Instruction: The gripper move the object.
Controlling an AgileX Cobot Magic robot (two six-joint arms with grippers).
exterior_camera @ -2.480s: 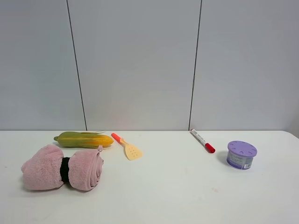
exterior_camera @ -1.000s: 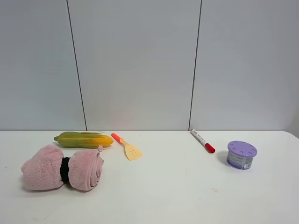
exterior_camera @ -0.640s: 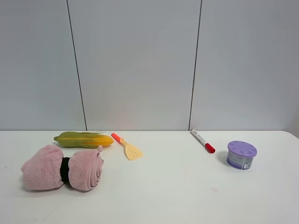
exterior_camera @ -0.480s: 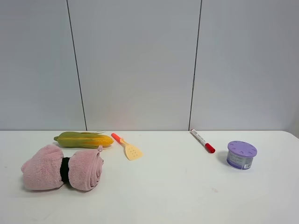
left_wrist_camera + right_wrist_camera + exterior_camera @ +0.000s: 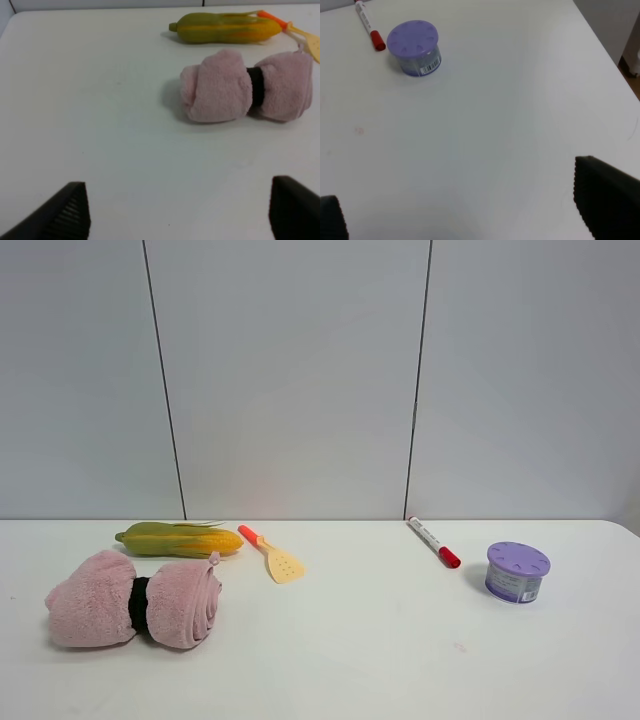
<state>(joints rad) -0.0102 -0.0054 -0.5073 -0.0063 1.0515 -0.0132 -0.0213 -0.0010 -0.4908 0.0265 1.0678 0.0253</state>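
Observation:
The toy corn (image 5: 179,539), yellow kernels in green husk, lies on its side at the back left of the white table (image 5: 380,640); it also shows in the left wrist view (image 5: 225,29). Neither arm shows in the exterior high view. My left gripper (image 5: 177,215) is open and empty, its black fingertips (image 5: 62,212) wide apart, well short of the corn with the pink towel between. My right gripper (image 5: 465,210) is open and empty over the bare right side of the table.
A pink rolled towel with a black band (image 5: 135,600) lies just in front of the corn. A yellow spatula with an orange handle (image 5: 272,555) lies right of the corn. A red-capped marker (image 5: 433,542) and a purple-lidded tub (image 5: 517,572) sit at the right.

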